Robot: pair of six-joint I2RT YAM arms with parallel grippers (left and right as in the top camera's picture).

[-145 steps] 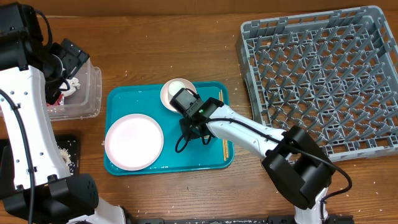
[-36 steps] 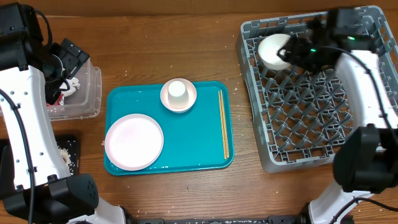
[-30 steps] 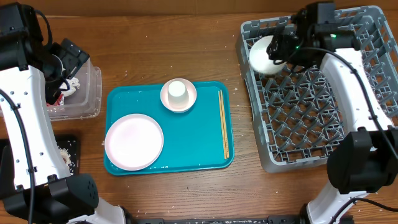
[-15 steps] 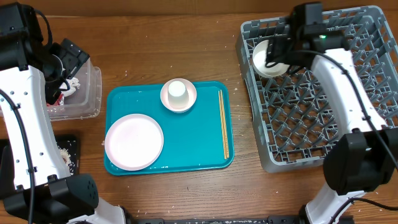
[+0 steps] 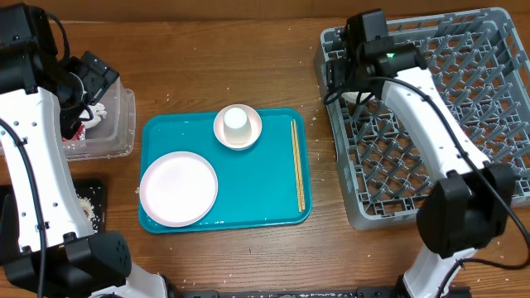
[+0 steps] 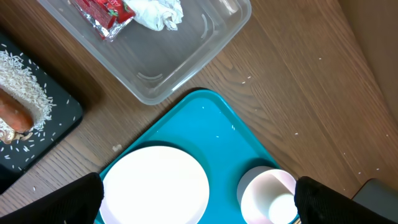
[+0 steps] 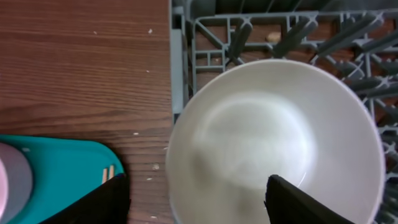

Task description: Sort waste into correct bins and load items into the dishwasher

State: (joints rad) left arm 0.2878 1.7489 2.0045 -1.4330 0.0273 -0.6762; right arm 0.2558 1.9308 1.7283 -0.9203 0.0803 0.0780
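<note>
My left claw (image 6: 199, 183) hangs wide open and empty over the tub (image 5: 116, 124) at left, likely parked out of the way. Farther right, my right claw (image 7: 196, 186) straddles the bowl (image 7: 280, 143) at the rack's (image 5: 464, 99) far-left corner to load it; whether it grips, I can't tell.

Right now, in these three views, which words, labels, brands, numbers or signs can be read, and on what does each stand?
No text can be read.
The red wrapper in the clear plastic tub: small pale marks, too blurred to read.
The white bowl, the teal tray and the grey dish rack: no writing visible.
</note>
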